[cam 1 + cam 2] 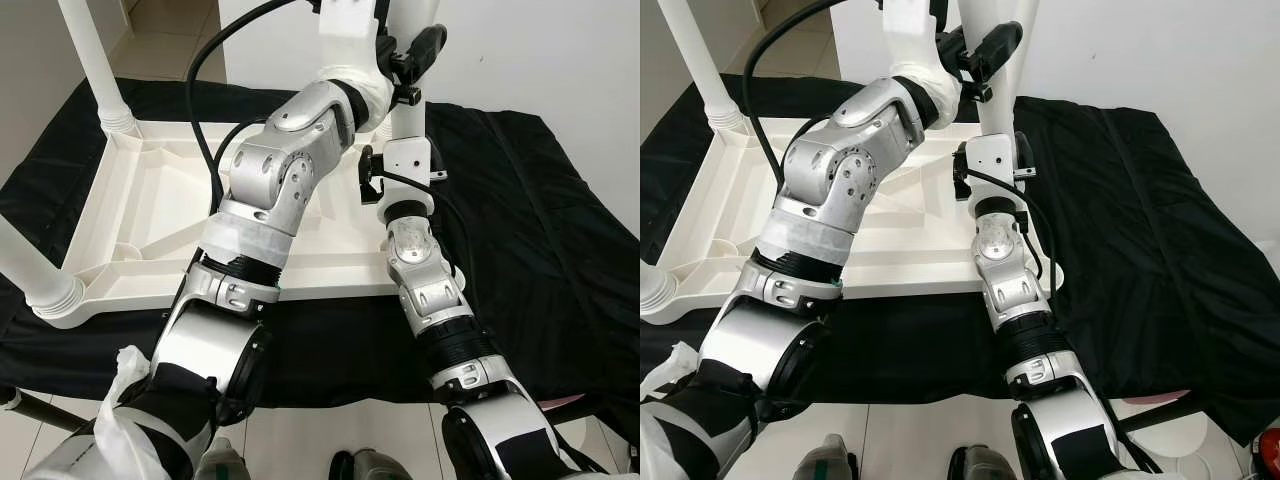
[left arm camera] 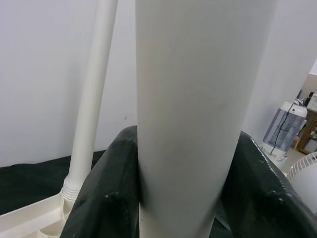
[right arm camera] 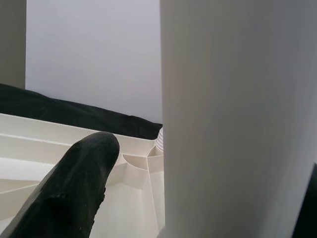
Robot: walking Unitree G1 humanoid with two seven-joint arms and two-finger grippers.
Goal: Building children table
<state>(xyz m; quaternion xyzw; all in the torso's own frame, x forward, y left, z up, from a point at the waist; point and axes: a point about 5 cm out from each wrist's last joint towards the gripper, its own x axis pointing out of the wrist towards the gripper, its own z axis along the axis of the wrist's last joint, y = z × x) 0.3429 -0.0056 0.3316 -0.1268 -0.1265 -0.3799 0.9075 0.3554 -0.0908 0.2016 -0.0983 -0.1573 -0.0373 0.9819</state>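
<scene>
Item: white plastic children's tabletop (image 1: 175, 215), lying upside down with its ribbed underside up, on a black cloth (image 1: 520, 230) that covers the surface beneath; landmark for all entries below. Leg, far-left corner of the tabletop: white tube (image 1: 92, 62), upright, seated in its threaded socket; second leg (image 1: 28, 265), near-left corner, likewise seated and rising toward the camera. Third leg (image 1: 998, 75): white tube, upright at the near-right corner of the tabletop, its lower end hidden behind the arms, so whether it is seated cannot be told. Left tool (image 2: 183, 198): raised over the near-right corner, its two black fingers (image 2: 106, 193) spread to either side of the third leg and lying against it, the tube between them in the left wrist view. Right tool (image 3: 163, 173): at the same leg, lower on the tube than the left; one black finger (image 3: 74, 188) shows on one side of the tube and a dark edge on the other, the tube between them; contact cannot be told. Beyond the cloth: white wall (image 1: 540, 50); pale floor tiles at the near edge; a white appliance (image 2: 281, 130) stands on the floor in the left wrist view.
</scene>
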